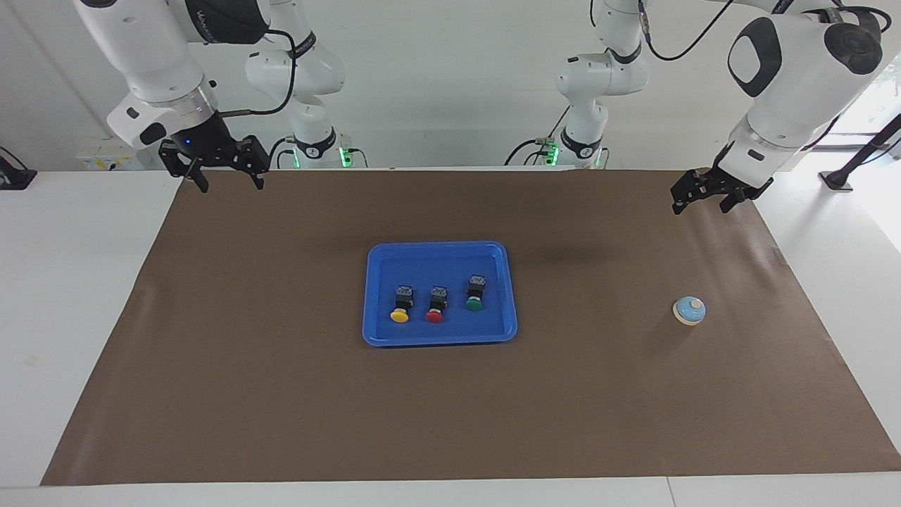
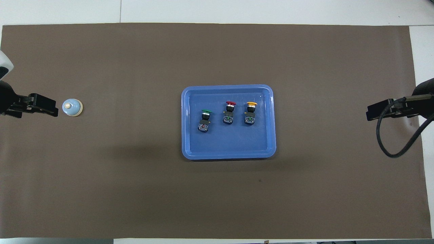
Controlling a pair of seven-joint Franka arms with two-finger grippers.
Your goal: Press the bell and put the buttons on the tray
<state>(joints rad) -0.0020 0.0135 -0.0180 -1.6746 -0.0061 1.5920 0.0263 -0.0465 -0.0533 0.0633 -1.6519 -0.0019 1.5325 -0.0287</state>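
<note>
The blue tray (image 1: 436, 248) lies in the middle of the brown mat. Three buttons lie in it in a row: yellow (image 1: 400, 308), red (image 1: 436, 305) and green (image 1: 475, 295). The overhead view shows the tray (image 2: 227, 149) with the green (image 2: 204, 120), red (image 2: 229, 113) and yellow (image 2: 251, 113) buttons. The light-blue bell (image 1: 689, 310) (image 2: 72, 107) stands on the mat toward the left arm's end. My left gripper (image 1: 700, 205) (image 2: 51, 107) is open and empty, raised over the mat, apart from the bell. My right gripper (image 1: 231, 187) (image 2: 373, 113) is open and empty, raised over the mat's other end.
The brown mat (image 1: 281, 394) covers most of the white table (image 1: 63, 282). A black cable (image 2: 390, 145) loops from the right arm's wrist.
</note>
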